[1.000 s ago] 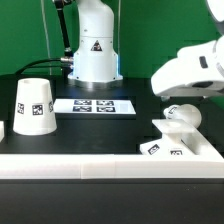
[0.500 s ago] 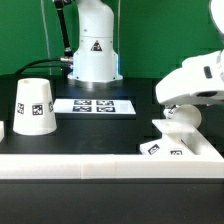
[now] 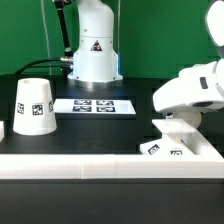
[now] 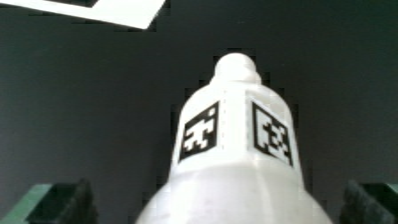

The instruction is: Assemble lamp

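The white bulb (image 4: pixel 237 130) with two black-and-white tags fills the wrist view, its narrow end pointing away. My gripper (image 4: pixel 214 208) is open, with its dark fingers (image 4: pixel 59 203) standing on either side of the bulb's wide end and a gap on each side. In the exterior view my gripper (image 3: pixel 182 122) hangs low over the bulb, behind the square base (image 3: pixel 178 150) at the exterior view's right, and the hand hides the top of the bulb. The tapered shade (image 3: pixel 33 106) stands rim-down at the exterior view's left, far from the gripper.
The marker board (image 3: pixel 93 104) lies flat in the middle of the dark table; its corner shows in the wrist view (image 4: pixel 98 10). A white border wall (image 3: pixel 70 164) runs along the front. The robot's white pedestal (image 3: pixel 92 50) stands at the back.
My hand has come down over the bulb. It now covers the top of the bulb's round head, which was in view a second ago.
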{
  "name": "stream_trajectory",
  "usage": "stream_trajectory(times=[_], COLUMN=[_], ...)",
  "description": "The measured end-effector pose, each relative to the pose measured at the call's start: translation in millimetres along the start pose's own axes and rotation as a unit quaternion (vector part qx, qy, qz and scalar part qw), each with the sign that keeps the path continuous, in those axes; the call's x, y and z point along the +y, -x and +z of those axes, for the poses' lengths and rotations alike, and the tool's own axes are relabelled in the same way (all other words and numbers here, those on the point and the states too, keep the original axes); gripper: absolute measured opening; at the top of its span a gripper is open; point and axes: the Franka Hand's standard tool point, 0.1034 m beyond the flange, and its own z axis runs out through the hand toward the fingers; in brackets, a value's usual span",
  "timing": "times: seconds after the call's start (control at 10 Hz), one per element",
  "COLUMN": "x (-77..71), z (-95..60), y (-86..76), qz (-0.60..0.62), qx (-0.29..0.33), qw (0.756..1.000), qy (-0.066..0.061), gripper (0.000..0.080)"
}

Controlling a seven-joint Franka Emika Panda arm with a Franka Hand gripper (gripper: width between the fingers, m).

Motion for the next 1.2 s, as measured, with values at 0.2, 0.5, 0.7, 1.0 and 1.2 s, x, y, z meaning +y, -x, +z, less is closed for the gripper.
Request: stream_trajectory(times=[0.2, 0.5, 0.7, 1.0, 1.2], x=[-1.2, -1.0, -0.8, 0.4, 3.6], z=[4.2, 7.9, 10.4, 10.4, 7.7], y=[-3.7, -7.1, -8.1, -8.2, -6.3], qz=[0.001, 0.001, 0.001, 0.001, -0.007], qx=[0.0, 0.0, -0.002, -0.002, -0.002], qw=[1.0, 1.0, 1.0, 1.0, 1.0], qy=[0.0, -0.001, -0.001, -0.002, -0.002], gripper=[0.0699, 0.0699, 0.0573, 0.0574, 0.0574])
